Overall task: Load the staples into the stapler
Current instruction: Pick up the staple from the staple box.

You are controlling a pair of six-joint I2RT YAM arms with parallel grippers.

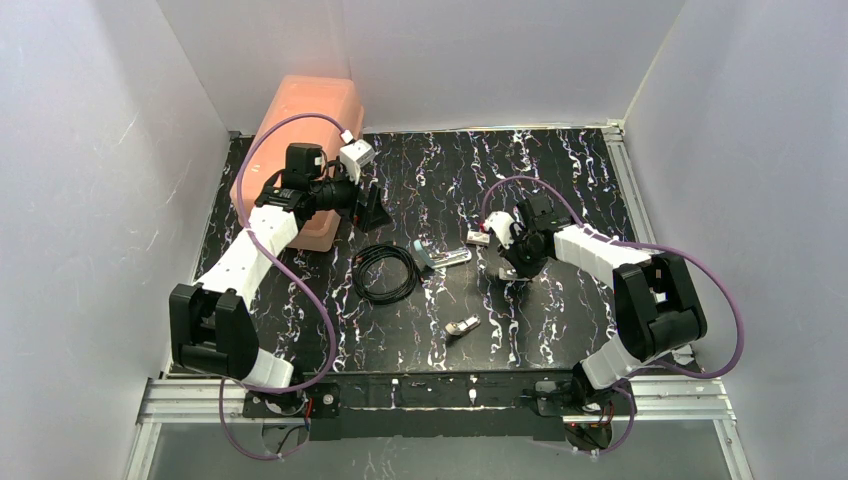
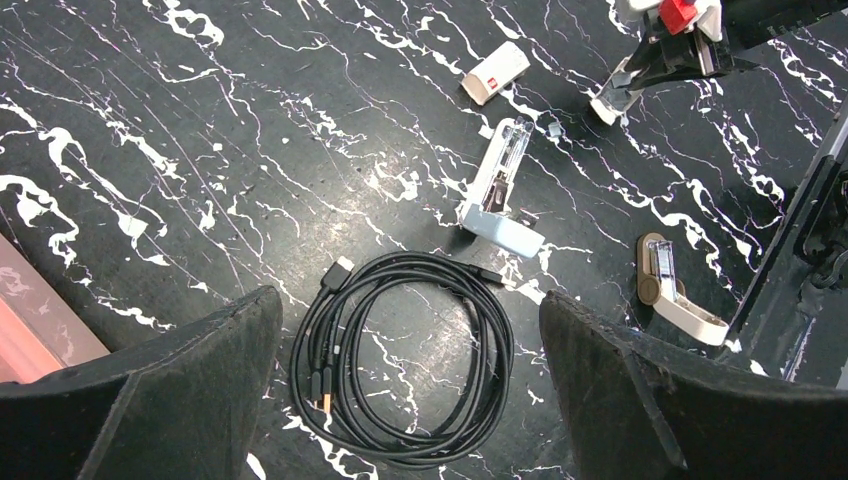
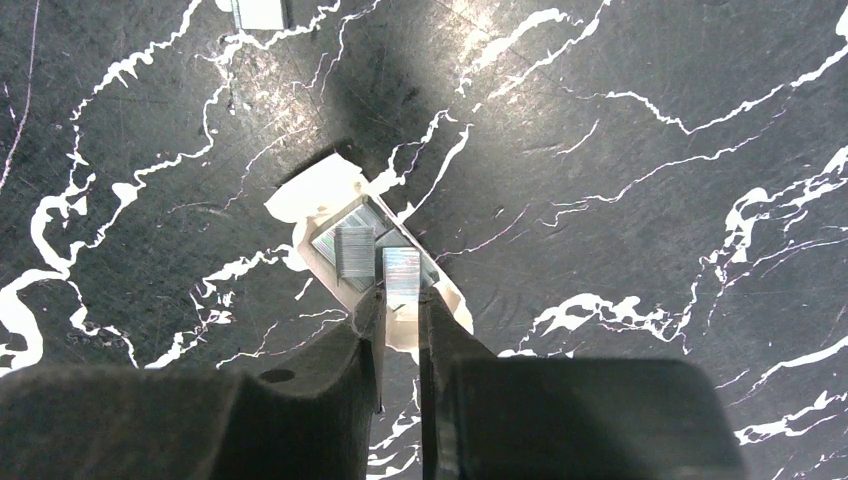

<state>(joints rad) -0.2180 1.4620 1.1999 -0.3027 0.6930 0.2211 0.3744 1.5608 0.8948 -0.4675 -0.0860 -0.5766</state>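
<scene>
Records staples (image 3: 402,268) as short silvery strip, pinched by right gripper (image 3: 402,300) over cardboard sleeve (image 3: 315,190), right of surface (image 1: 560,170) centre. Notes stapler (image 1: 440,257) light-blue, hinged open, mid-surface; open room toward far edge. Notes left gripper (image 1: 368,208) spread wide.

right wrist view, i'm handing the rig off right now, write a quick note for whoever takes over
Left gripper: jaws wide open, empty, hovering over the cable coil near the stapler.
Right gripper: jaws pinched on one staple strip lying in its tray; a second strip sits beside it.
Stapler: lying open on the table, channel exposed.
Done: stapler opened, strip gripped.
Left: lift the strip, seat it in the channel, close the stapler.
</scene>
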